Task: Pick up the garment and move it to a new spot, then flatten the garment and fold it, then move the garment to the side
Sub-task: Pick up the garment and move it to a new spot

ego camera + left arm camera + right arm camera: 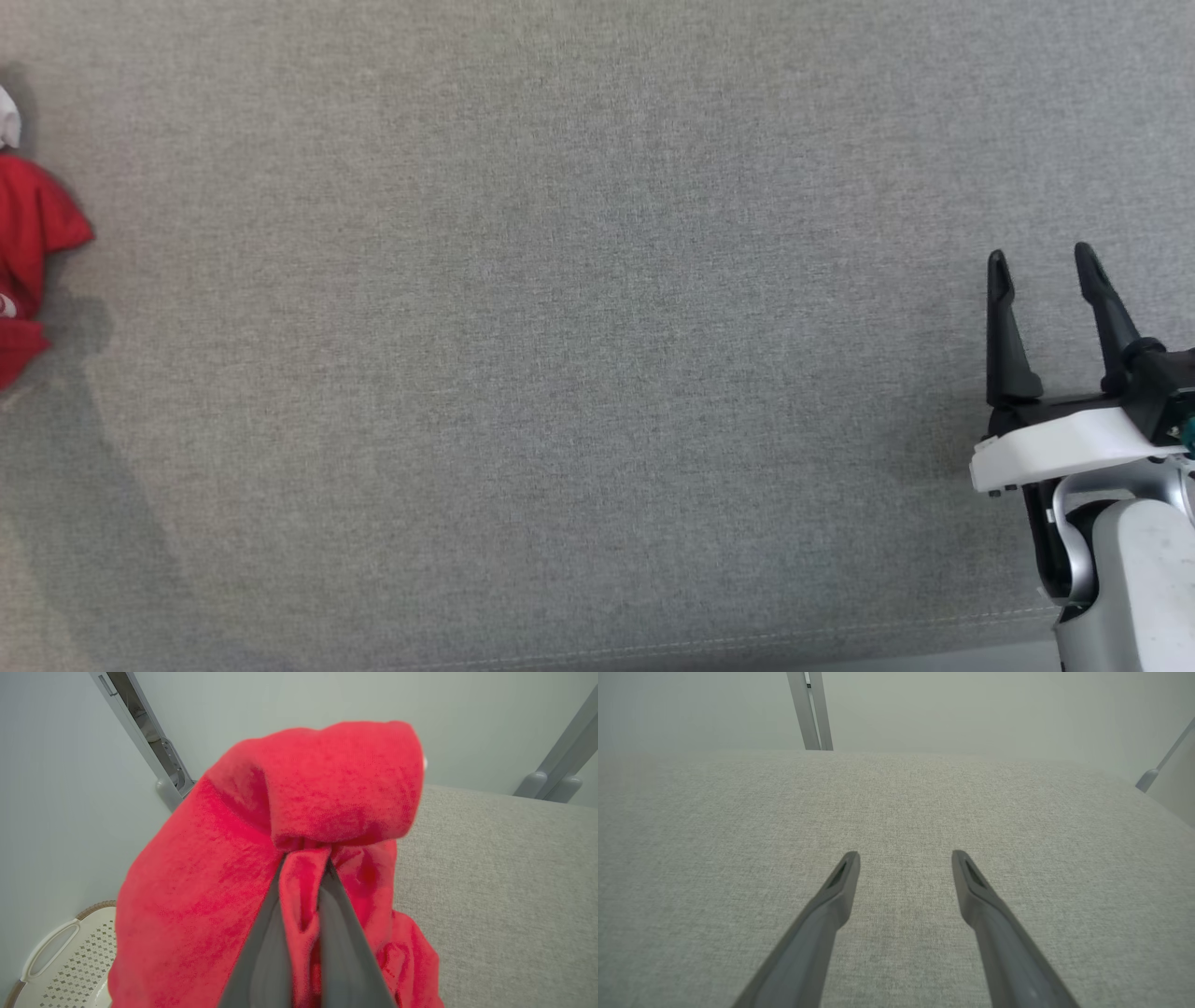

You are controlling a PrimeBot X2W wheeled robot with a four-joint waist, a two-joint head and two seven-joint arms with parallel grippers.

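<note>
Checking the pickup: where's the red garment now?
The red garment is at the head view's far left edge, over grey upholstery, pinched between fingers of the left gripper.

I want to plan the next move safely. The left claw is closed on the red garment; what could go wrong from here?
1. The left claw pinches only a narrow fold of the red garment; the bunched rest may pull it loose.
2. The grasp seems near the left side of the grey surface, with a white basket beside it; a dropped garment may fall off.
3. The right claw stands open far away, unable to catch it.
</note>
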